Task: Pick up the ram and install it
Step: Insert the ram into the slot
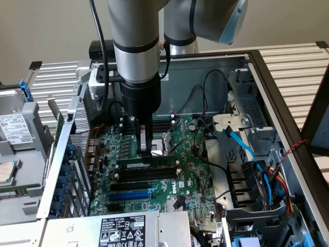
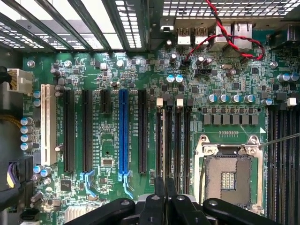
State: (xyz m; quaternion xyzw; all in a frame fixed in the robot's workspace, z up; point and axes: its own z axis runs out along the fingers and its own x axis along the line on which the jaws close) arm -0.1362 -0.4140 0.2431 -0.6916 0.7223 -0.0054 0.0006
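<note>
The ram, a long green stick with black chips, stands on edge along a black memory slot on the motherboard. My gripper comes straight down onto its middle, with both fingers closed on its top edge. In the wrist view the ram appears edge-on as a thin pale line between black slots, running out from between my gripper's closed fingertips. I cannot tell whether the stick is pressed fully into the slot or rests just on top of it.
An empty black slot and the blue slot lie nearer the camera than the ram. The open CPU socket sits beside the memory slots. Blue and black cables and drive bays crowd the exterior view's right. The case wall rises at the left.
</note>
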